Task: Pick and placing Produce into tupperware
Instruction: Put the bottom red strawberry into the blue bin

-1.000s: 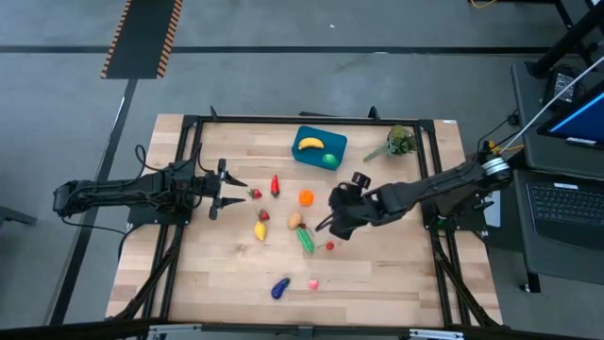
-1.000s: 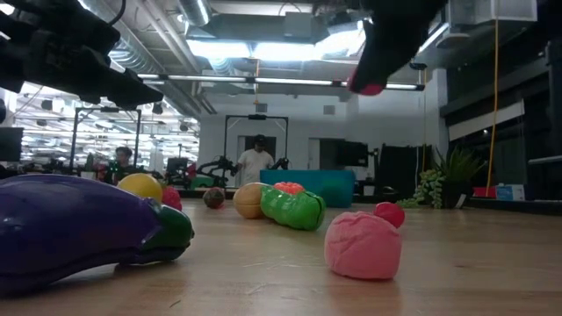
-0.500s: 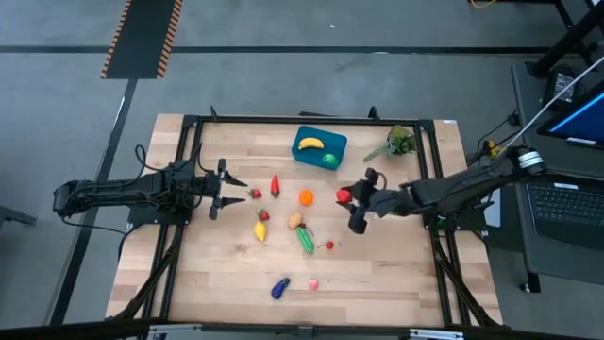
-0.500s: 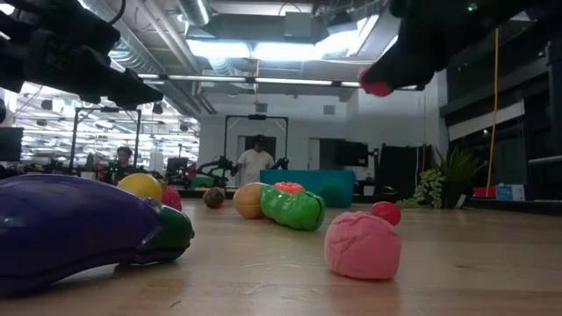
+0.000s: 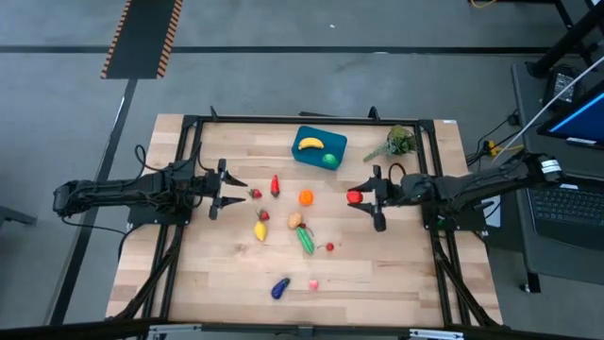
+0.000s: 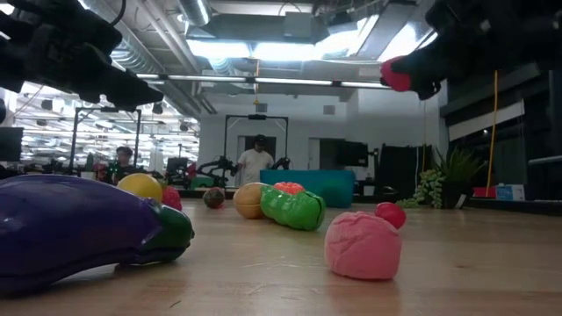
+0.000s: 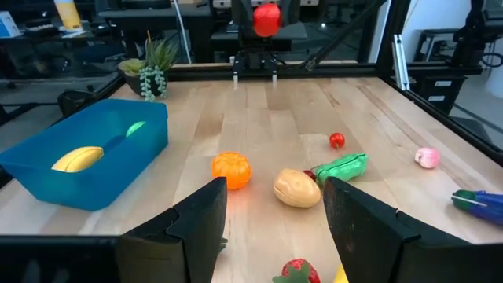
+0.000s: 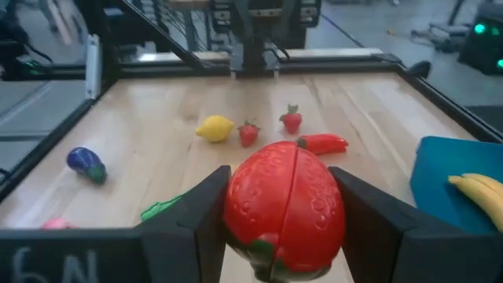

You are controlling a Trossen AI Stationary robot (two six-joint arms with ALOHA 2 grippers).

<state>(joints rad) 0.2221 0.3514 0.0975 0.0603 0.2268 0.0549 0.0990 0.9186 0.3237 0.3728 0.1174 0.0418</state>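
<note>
Wooden table, right gripper apparently aloft, clutching red fruit

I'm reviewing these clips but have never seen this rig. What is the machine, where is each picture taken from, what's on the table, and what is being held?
Two dark robot arms work at a wooden table. One picture looks straight down, one looks level across the tabletop, and one camera rides on each wrist. The right gripper is shut on a red toy strawberry, raised above the table. The left gripper waits open and empty at its side. The teal tub already holds a banana and a green piece. Loose toys remain: an orange, a potato, a lemon, an eggplant, a pink piece. A plant sprig sits near a corner.
</note>
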